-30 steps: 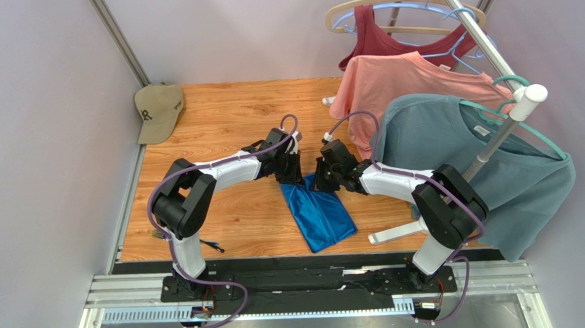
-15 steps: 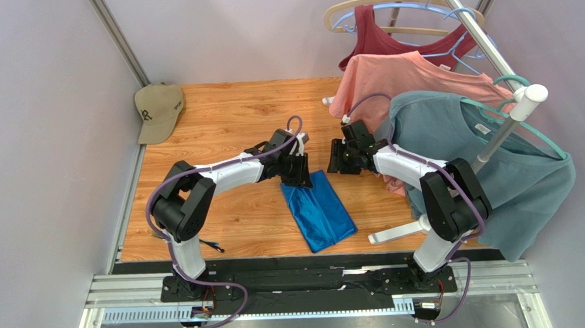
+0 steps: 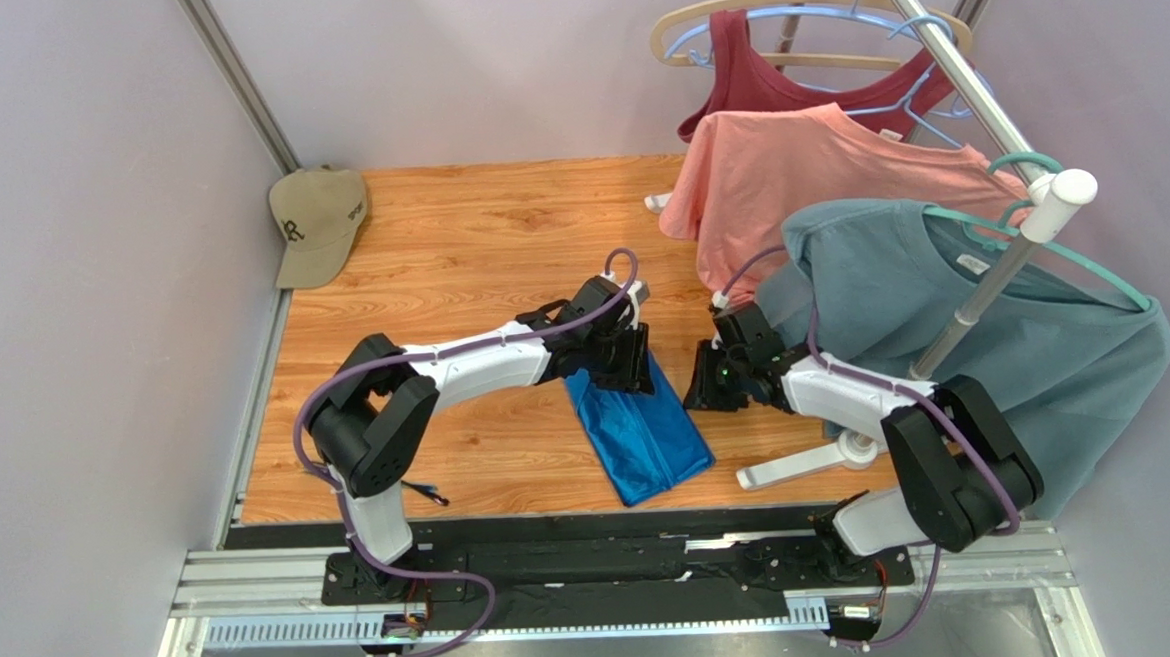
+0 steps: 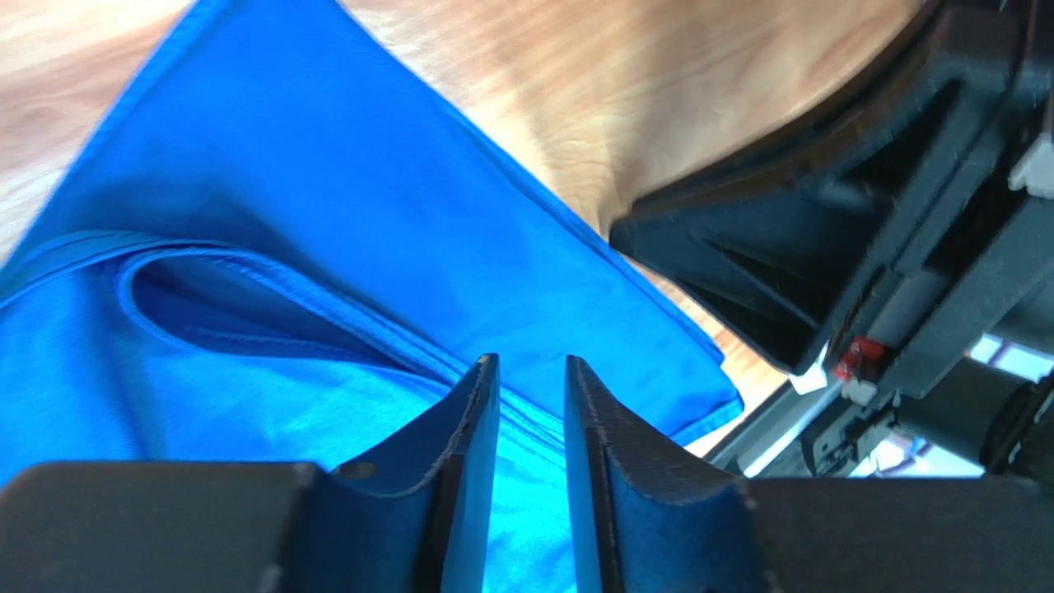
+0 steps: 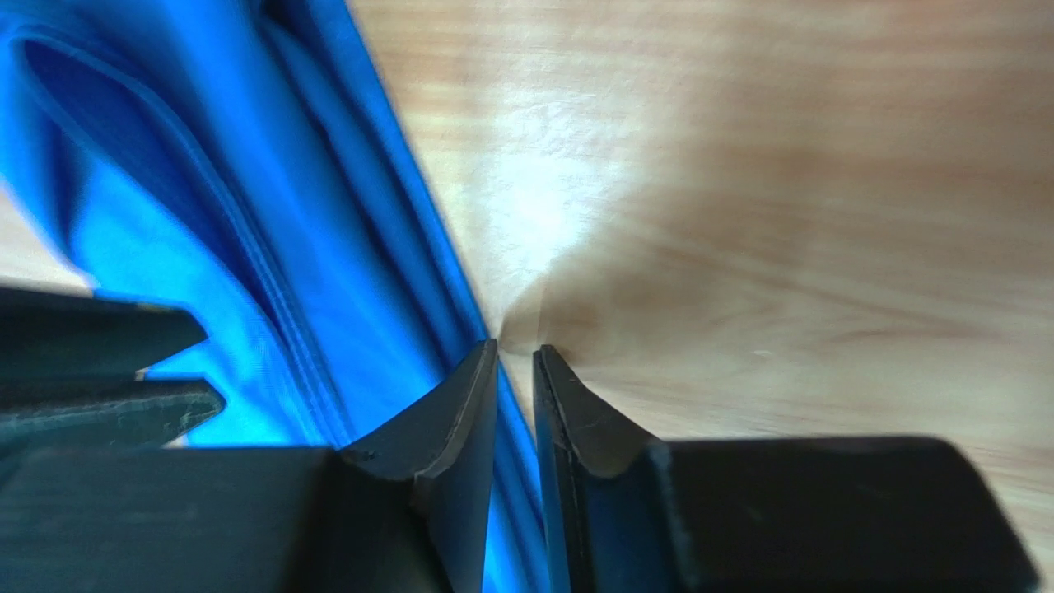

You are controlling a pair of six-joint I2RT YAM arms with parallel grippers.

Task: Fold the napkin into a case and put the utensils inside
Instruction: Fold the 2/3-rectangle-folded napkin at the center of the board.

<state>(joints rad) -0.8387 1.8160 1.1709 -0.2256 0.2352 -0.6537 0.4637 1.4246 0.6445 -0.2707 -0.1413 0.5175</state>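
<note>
Desk (image 3: 452,246), top view: orange-brown wood-grain board, pale lilac walls (image 3: 78,295) around.
Napkin (image 3: 645,438), top view: royal-blue, shiny, folded into a long narrow pouch shape; long axis from far end toward near edge, leaning right; flat on mid-desk.
Napkin against jaws, top view: far end between left jaws and right jaws; left ones over its far end near the far-right corner, right ones just beside its right edge.
Utensils (image 3: 425,495), top view: thin dark sticks at near-left desk edge, well apart from napkin.
Left jaws, left wrist view: narrowly parted, nothing pinched, tips over a stitched hem fold of napkin (image 4: 309,185).
Right jaws, right wrist view: a thin slit apart at napkin (image 5: 186,222) edge, bare desk (image 5: 767,185) alongside; grip on cloth impossible to tell.
</note>
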